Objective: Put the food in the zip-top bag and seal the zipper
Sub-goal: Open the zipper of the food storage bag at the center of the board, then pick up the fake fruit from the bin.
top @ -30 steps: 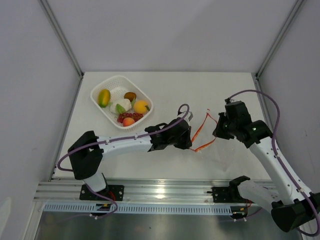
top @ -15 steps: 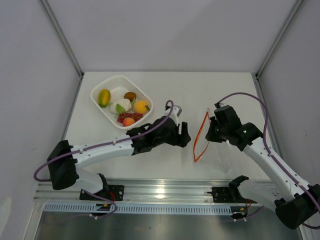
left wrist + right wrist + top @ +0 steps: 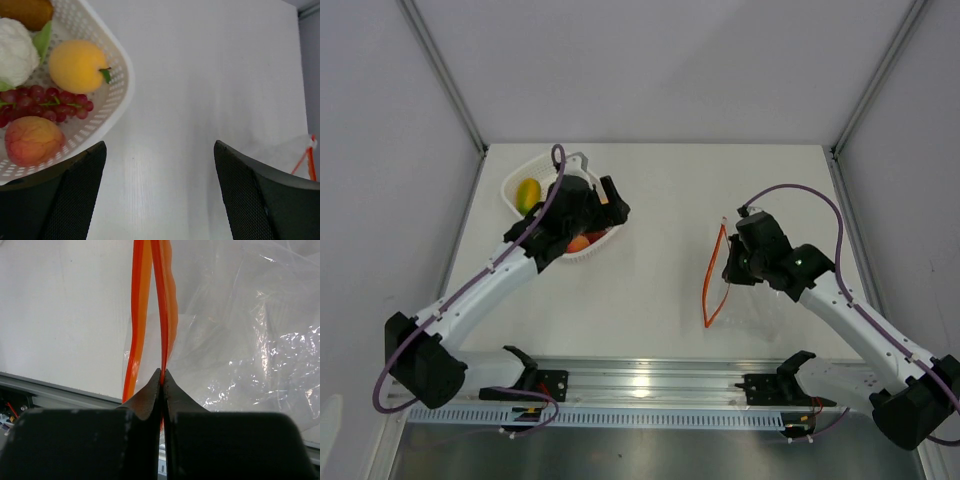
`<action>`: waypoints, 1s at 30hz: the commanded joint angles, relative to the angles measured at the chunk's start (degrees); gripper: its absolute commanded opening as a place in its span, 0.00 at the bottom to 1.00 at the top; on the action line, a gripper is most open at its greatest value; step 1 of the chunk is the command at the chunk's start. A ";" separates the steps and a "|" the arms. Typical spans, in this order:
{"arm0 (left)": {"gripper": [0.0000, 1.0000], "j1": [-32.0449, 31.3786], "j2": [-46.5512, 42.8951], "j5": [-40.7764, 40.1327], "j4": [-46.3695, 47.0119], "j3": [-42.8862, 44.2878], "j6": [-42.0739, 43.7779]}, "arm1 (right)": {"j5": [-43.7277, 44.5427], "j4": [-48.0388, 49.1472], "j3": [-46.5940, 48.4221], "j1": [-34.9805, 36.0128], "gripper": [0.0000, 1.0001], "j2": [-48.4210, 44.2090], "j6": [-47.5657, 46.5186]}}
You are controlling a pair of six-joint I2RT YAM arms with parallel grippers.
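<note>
- Overhead, on the top external view, the left end effector (image 3: 603,212) hangs over the near right part of the white mesh basket (image 3: 535,163) at the far left of the tabletop (image 3: 660,200). It hides most of the contents. Only the yellow-green mango (image 3: 528,193), part of the peach-coloured piece (image 3: 578,243) and bits of the red grapes and orange show.
- Same view, well apart at the right: the right end effector (image 3: 728,262) sits at the zipper (image 3: 712,285), which stands as an open red-orange loop. The clear zip-top bag (image 3: 755,300) lies behind it, barely discernible against the tabletop.
- Left wrist view: the left end effector's jaws stand wide apart with nothing between them. Only this view clearly shows the orange (image 3: 77,66), red grape cluster (image 3: 45,102), white-and-green piece (image 3: 17,52) and brown piece (image 3: 27,10). All lie inside the basket beside the peach-coloured piece. A corner of the bag shows at the right edge.
- Right wrist view: the right end effector's jaws are pressed together, pinching one red-orange zipper strip. The second strip runs just left of it, parted from it. The plastic is crinkled, glossy and transparent.
</note>
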 commanded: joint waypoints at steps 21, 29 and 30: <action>0.87 15.12 29.97 1.61 -13.69 20.05 -18.07 | 2.69 3.17 -2.15 0.59 0.00 0.51 -0.33; 0.87 16.26 33.84 1.07 -11.68 19.18 -15.60 | 2.26 4.39 -1.53 0.59 0.00 2.18 -1.21; 0.87 16.53 34.20 1.68 -11.15 18.82 -15.60 | 1.99 4.48 -1.45 0.59 0.00 2.53 -1.38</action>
